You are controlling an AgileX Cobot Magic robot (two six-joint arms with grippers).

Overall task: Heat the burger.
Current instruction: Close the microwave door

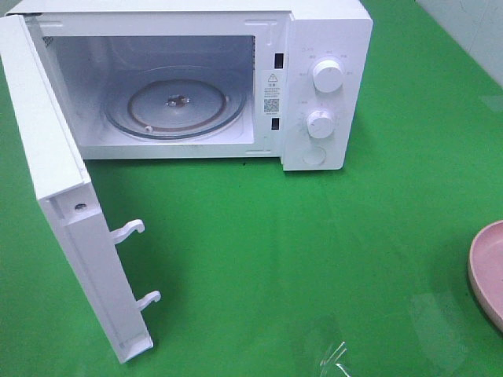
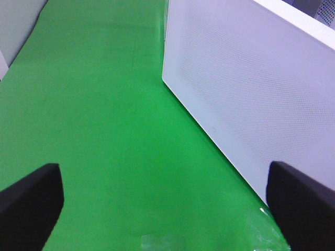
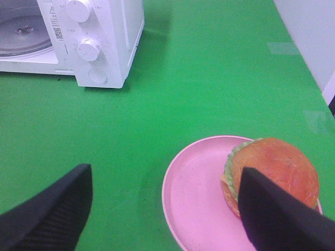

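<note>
Microwave front frame: warning-triangle sticker, QR-code label below it, print too small to read; faint markings around both dials, illegible; no readable brand or number

1. All three views are brightly and evenly lit; the saturated green table cover looks almost luminous.
2. The white box-shaped microwave oven casts only a soft, short shadow along its base and side.
3. Pale glare patches sit on the cover in the exterior view's foreground.
4. The round glass turntable shows faint reflections.
5. Both wrist views are slightly soft; the black fingers nearest the lens are blurred at their edges.
6. The glossy golden-brown burger bun, just beside one black finger, shows a mild sheen.
</note>
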